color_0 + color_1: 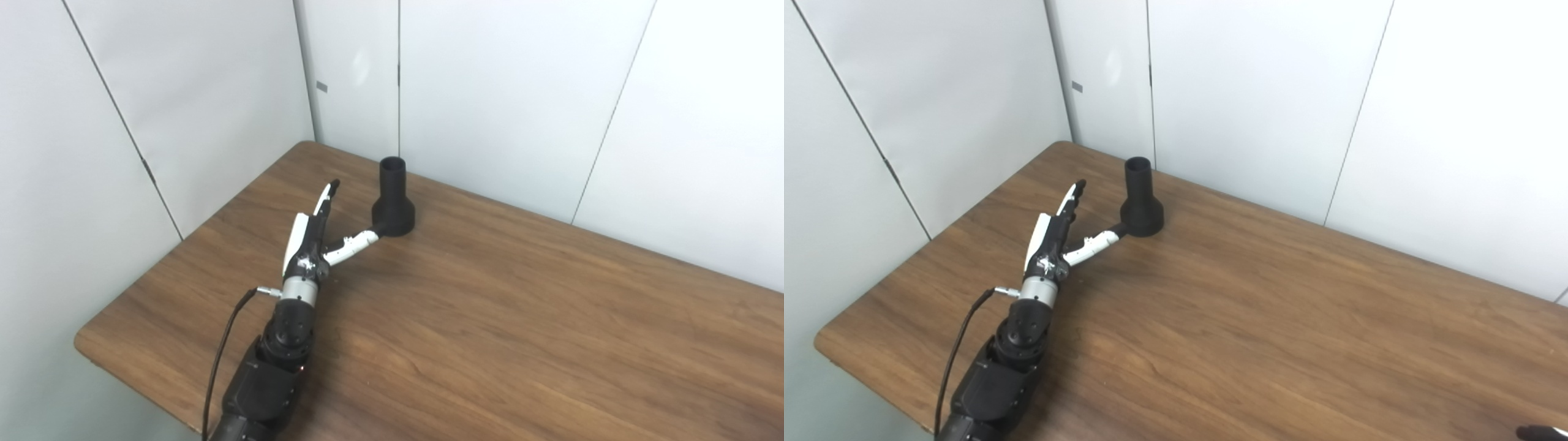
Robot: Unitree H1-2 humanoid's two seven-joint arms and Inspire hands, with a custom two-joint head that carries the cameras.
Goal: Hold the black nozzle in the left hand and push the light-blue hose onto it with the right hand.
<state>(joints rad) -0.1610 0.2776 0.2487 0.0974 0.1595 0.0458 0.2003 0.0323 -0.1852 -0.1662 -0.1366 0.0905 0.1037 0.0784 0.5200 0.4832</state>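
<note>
Left hand (312, 236) spread beside upright black nozzle (392, 199); right hand (1543, 433) cropped at edge, state unclear.

Brown wood-grain surface (520, 318) with rounded corners, set into a corner of white wall panels (520, 92). Standing upright on it near the far left corner: black nozzle (392, 199), wide round base down, narrow open tube up. Most of the top bare toward the right and front. Nothing else seen resting directly on the wood.
</note>
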